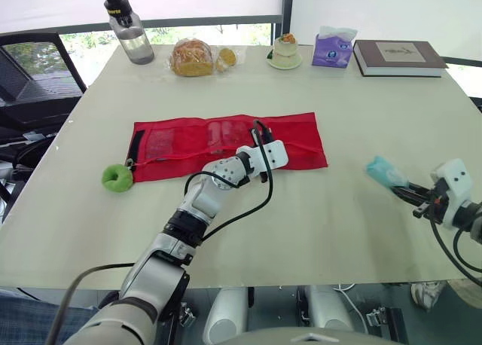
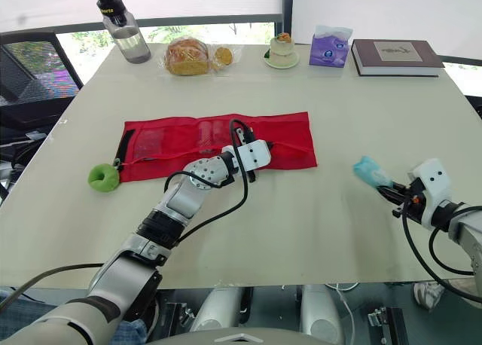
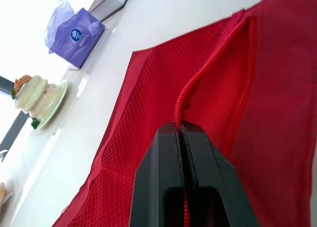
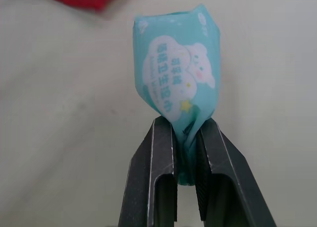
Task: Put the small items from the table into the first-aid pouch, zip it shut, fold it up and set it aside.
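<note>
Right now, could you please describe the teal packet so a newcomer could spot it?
On the pale table, look right of the red mesh pouch. There the teal packet is pinched in the right arm's jaws; it alone is teal, printed with a white cartoon bear.

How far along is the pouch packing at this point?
Done: pale shapes show through the flat red mesh first-aid pouch, probably items already packed. In hand: the left gripper pinches the pouch's zipper edge, holding it up; the right gripper holds a small teal printed packet to the pouch's right, not yet inside. Left: insert the packet, zip, fold, set aside.
</note>
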### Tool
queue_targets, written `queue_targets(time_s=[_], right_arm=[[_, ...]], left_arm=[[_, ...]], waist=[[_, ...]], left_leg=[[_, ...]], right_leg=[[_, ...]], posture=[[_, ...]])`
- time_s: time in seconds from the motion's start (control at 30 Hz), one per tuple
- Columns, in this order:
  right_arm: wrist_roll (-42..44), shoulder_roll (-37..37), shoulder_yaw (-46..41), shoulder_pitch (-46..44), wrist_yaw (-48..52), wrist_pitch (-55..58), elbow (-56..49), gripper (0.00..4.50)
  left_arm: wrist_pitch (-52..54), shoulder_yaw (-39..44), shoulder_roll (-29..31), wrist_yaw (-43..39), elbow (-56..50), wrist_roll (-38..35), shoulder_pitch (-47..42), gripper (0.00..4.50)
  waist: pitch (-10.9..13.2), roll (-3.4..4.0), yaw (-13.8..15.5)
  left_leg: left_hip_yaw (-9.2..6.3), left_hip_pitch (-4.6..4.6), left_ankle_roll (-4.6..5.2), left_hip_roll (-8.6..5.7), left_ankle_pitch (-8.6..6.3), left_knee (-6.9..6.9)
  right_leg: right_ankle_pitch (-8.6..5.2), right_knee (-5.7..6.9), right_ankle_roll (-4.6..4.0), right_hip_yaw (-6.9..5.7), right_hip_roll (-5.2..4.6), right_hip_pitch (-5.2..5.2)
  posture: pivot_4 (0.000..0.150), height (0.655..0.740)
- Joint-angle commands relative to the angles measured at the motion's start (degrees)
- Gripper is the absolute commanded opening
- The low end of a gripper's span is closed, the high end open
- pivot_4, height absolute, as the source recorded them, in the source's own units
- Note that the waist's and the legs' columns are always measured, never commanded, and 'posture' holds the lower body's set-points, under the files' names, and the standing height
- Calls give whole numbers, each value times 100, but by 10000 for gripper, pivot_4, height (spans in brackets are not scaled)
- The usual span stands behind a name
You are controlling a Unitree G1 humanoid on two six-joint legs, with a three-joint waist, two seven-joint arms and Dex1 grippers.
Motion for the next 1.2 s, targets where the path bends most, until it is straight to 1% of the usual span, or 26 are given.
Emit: queue_targets(time_s=[0.03, 0.07, 0.17, 0.27, 0.43, 0.53, 0.73, 0.8, 1.1, 1.2], right_arm=[[478, -116, 161, -160, -50, 617, -886, 145], [482, -83, 297, -235, -98, 665, -1022, 145], [49, -1, 1097, -625, -278, 579, -1144, 145], [-385, 372, 1783, -1244, -743, 693, -803, 145], [-710, 620, 2354, -1961, -957, 960, -374, 145], [-922, 895, 2647, -2329, -1175, 1115, -121, 145], [-1143, 1470, 2620, -2766, -1769, 1590, 279, 145], [-1107, 1902, 2340, -2878, -2192, 1687, 407, 145], [-1207, 3080, 2048, -3080, -3126, 1716, 816, 145], [-1314, 3326, 1999, -3204, -3355, 1586, 1099, 145]], left_arm=[[-31, 65, -99, -22, -116, -111, -205, 0], [-37, 48, -123, -32, -100, -119, -223, 0], [10, 33, -168, -109, -221, -172, -176, 0], [-21, 35, -190, -189, -297, -221, -140, 0], [-51, 42, -249, -284, -394, -315, -130, 0], [-22, 15, -279, -309, -497, -326, -100, 0], [47, -11, -296, -351, -694, -336, 27, 0], [61, -25, -322, -348, -713, -328, 37, 0], [-8, -128, -493, -345, -628, -310, -31, 0], [-24, -138, -540, -350, -583, -310, -61, 0]], waist=[[0, 0, 2], [0, 0, 10], [0, -2, 12], [1, -2, -26], [1, -2, -6], [1, -1, -33], [1, -2, -67], [1, -2, -75], [1, -1, -87], [0, 0, -88]], left_leg=[[0, 0, 0, 0, 0, 0], [0, 0, 0, 0, 0, 0], [2, -2, 0, -2, 0, 1], [1, -1, 0, -1, 0, 2], [-2, -8, 0, -5, 0, 1], [-3, -8, 0, -6, 0, -2], [-6, -7, 0, -4, 0, -4], [-3, -6, 0, -4, 0, -4], [-4, -5, 0, -4, 0, -4], [-5, -4, 0, -3, 0, -4]], right_leg=[[0, 0, 0, 0, 0, 0], [0, -1, 0, 0, 0, 0], [0, -3, 0, 0, -1, 0], [0, -1, 1, -1, 0, -2], [0, -3, -1, -3, -2, -6], [1, -3, -1, -2, -2, -8], [1, 2, -2, -4, 0, -11], [1, 2, -2, -1, 0, -11], [2, 6, -4, -2, 1, -11], [3, 7, -5, -3, 3, -12]], posture=[[1500, 7332], [1500, 7332], [1500, 7332], [1500, 7332], [1500, 7332], [1500, 7332], [1500, 7332], [1500, 7332], [1500, 7332], [1500, 7332]])
